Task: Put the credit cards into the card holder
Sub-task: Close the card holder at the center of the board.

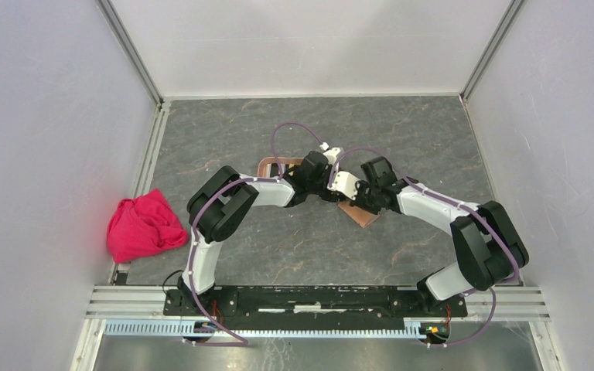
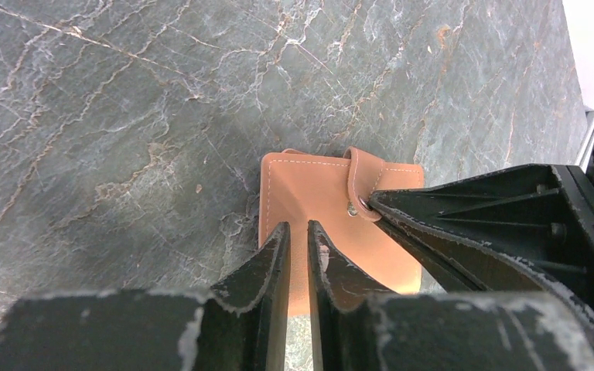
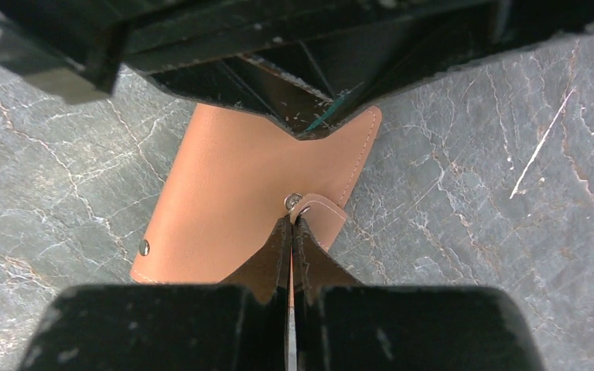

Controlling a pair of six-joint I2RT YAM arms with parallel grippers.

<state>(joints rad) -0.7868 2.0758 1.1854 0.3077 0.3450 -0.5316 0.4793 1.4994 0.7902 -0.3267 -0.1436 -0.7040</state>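
Observation:
A tan leather wallet (image 2: 321, 193) with a snap tab lies mid-table between both arms. My left gripper (image 2: 298, 226) stands over its near panel with the jaws almost together and leather showing in the narrow gap. In the right wrist view its tips meet the wallet's (image 3: 224, 193) far edge, with a thin teal sliver (image 3: 329, 116) there that I cannot identify. My right gripper (image 3: 291, 220) is shut on the snap tab (image 3: 321, 216). The salmon-pink card holder (image 1: 267, 164) peeks out behind the left arm, mostly hidden. The credit cards are out of view.
A crumpled red cloth (image 1: 145, 226) lies at the table's left edge. Pale walls enclose the left, right and back sides. A metal rail (image 1: 317, 297) with the arm bases runs along the near edge.

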